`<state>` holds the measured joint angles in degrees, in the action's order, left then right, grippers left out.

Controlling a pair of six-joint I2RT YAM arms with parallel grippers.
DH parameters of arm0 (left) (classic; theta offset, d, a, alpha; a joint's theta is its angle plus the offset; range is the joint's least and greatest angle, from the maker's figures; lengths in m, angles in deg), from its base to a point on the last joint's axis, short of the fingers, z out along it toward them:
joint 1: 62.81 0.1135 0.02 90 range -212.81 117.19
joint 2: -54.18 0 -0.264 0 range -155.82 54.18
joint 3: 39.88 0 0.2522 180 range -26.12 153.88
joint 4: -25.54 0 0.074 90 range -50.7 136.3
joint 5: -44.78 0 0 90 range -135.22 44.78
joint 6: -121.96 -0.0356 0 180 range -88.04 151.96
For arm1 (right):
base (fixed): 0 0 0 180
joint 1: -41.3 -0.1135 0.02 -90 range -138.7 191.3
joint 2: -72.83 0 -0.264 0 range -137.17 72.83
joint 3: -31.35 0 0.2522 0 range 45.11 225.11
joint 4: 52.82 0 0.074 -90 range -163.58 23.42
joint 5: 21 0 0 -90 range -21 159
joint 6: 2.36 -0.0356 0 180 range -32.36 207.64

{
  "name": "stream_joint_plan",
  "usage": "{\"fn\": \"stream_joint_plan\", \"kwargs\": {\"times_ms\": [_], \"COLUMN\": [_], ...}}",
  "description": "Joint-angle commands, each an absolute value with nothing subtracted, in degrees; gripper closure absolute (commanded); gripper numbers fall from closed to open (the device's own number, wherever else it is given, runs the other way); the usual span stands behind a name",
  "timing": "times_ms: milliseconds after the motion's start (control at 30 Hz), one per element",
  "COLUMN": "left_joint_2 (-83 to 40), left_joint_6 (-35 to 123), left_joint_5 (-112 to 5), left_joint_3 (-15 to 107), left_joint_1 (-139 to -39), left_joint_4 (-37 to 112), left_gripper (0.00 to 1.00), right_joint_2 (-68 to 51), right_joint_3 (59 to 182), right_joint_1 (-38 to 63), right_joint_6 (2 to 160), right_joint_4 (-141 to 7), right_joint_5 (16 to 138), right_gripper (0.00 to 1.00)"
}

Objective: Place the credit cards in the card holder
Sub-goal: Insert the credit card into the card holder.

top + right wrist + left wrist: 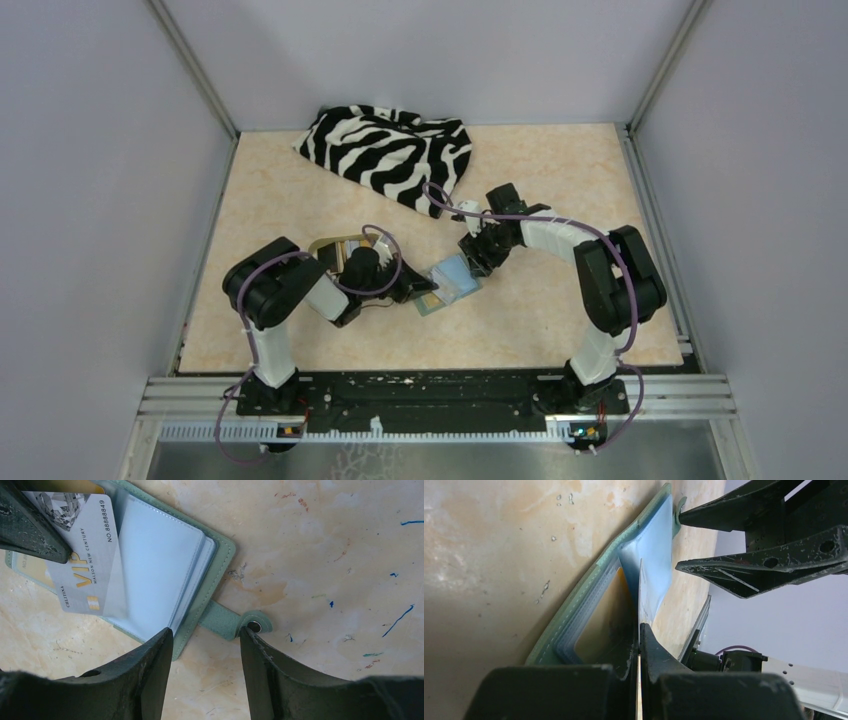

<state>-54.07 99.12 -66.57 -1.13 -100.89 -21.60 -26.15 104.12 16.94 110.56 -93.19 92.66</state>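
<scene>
- While the left end effector (418,288) is clamped tight on a whitish card (85,555), the card holder (455,278) lies open on the table (560,330) at the centre of the top view, right at that end effector's tips.
- From the left wrist, the whitish card stands edge-on between the closed fingers (651,652) and reaches up among the holder's pale blue sleeves.
- From the right wrist, the right part of the whitish card sits under a clear sleeve. Its left part, with gold "VIP" lettering, sticks out toward the upper left of the frame, where a finger of the left end effector covers its corner.
- A gold-yellow card (27,570) shows through the window pocket at the left edge of that frame.
- The right end effector (205,635) has its jaws moderately apart and grips nothing. It sits at the lower edge of its own frame, just beside the holder's open side.
- The holder's tab (235,620) lies between its fingers, and the right-hand fingertip touches the snap at the tab's end.
- A zebra-striped cloth (385,150) lies at the upper middle of the top view, well apart from the holder.
</scene>
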Motion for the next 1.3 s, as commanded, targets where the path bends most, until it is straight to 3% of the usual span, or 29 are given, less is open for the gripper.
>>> {"fn": "stream_joint_plan", "kwargs": {"times_ms": [0, 633, 1267], "left_joint_2": [-52.5, -50.7, -51.0], "left_joint_6": [98.0, 98.49, 96.6], "left_joint_5": [-67.0, -67.77, -72.78], "left_joint_3": [1.02, 8.24, 8.61], "left_joint_1": [-100.42, -100.42, -99.25], "left_joint_4": [-10.52, 9.16, 9.32], "left_gripper": [1.0, 1.0, 1.0], "right_joint_2": [-27.54, -27.44, -27.29], "right_joint_3": [105.28, 105.39, 105.5], "right_joint_1": [15.54, 15.08, 14.73], "right_joint_6": [111.0, 110.93, 110.91], "right_joint_4": [-93.57, -93.62, -93.75], "right_joint_5": [93.7, 93.44, 93.43], "right_gripper": [0.48, 0.48, 0.48]}}
